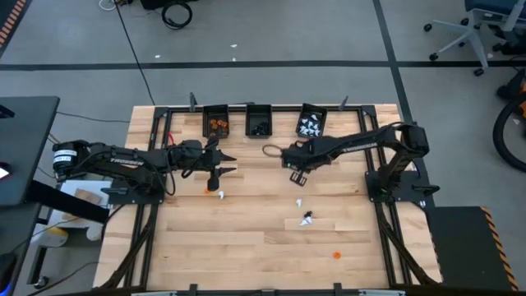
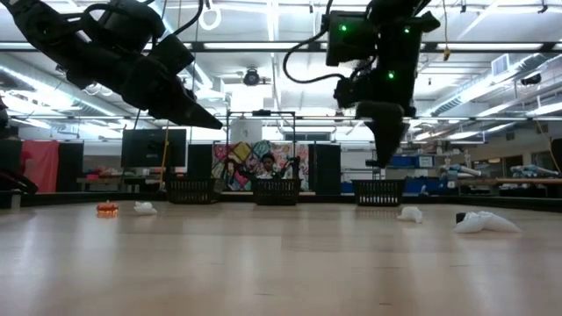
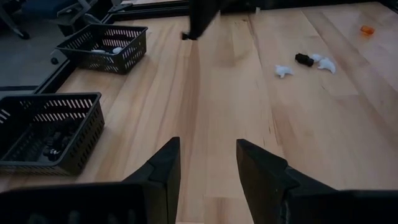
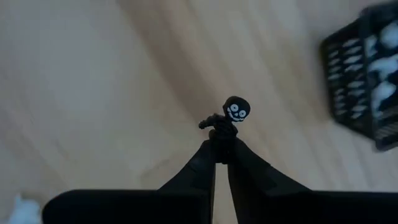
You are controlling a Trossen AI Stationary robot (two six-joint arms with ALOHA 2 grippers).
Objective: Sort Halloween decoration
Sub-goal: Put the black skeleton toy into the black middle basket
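My right gripper (image 4: 222,152) hangs above the table's middle (image 1: 296,175), shut on a tiny black figure with a white grinning face (image 4: 235,112). My left gripper (image 3: 208,165) stands open over the table's left part (image 1: 220,162), with nothing between its fingers. Loose decorations lie on the wood: an orange one (image 1: 207,191) and a white one (image 1: 220,195) near the left gripper, a white one (image 1: 300,202), a black-and-white cluster (image 1: 307,218), and an orange one (image 1: 336,255) near the front. My right gripper pinches the black figure by its lower body (image 4: 221,134) between its two fingertips. The fingers come steeply from above, pointing down. The figure's head and one arm stick out past the fingertips, and it is lifted clear of the table.
Three small black bins stand in a row at the far edge: one with orange pieces (image 1: 216,123), one with black pieces (image 1: 259,123), one with white pieces (image 1: 311,123). A black frame (image 1: 386,238) runs around the tabletop. Bare wood lies at the near left.
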